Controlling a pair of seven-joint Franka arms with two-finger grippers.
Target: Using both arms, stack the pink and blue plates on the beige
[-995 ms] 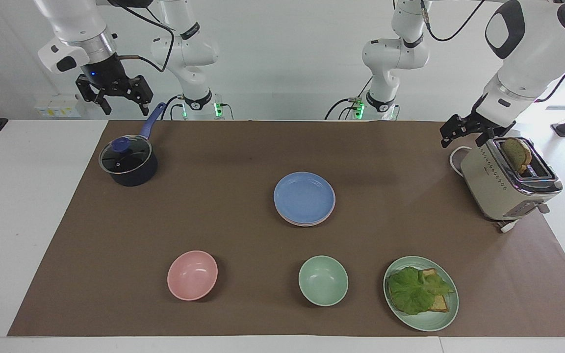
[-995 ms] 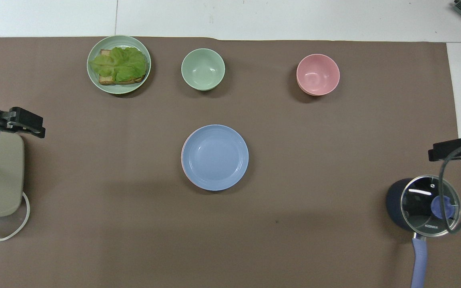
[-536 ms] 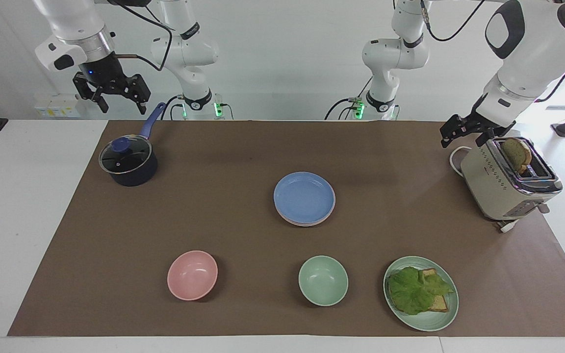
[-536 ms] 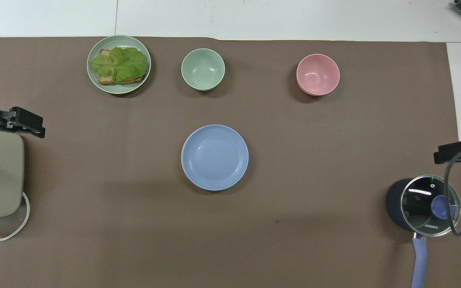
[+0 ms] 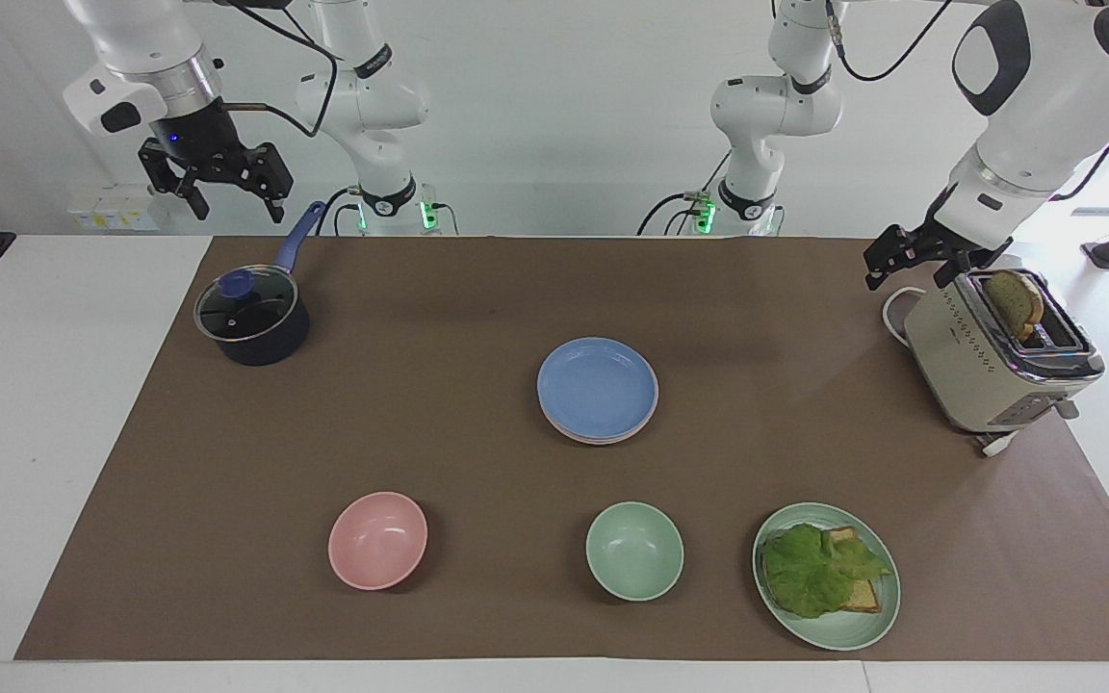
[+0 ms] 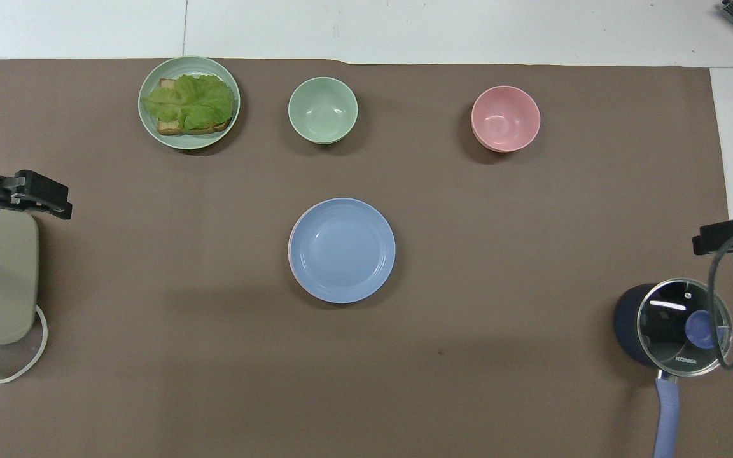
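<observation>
Tabletop (image 5: 64, 404), brown mat (image 6: 532, 210).
Toaster (image 5: 997, 366): left gripper (image 5: 906, 260) over it, fingers apart, empty.
Landmark: lidded saucepan (image 6: 672, 327), lid marked "KONKA". Right gripper (image 5: 227, 188) over it, fingers apart, empty.
Blue plate (image 5: 598, 388): mid-mat, well apart from saucepan, atop pink plate (image 5: 603, 438); beige hidden.

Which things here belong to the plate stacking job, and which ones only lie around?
Job: blue plate on top of the stack, pink plate edge showing under it, left pincer, right pincer.

Lying about: saucepan, toaster, pink bowl, green bowl, green sandwich plate.
</observation>
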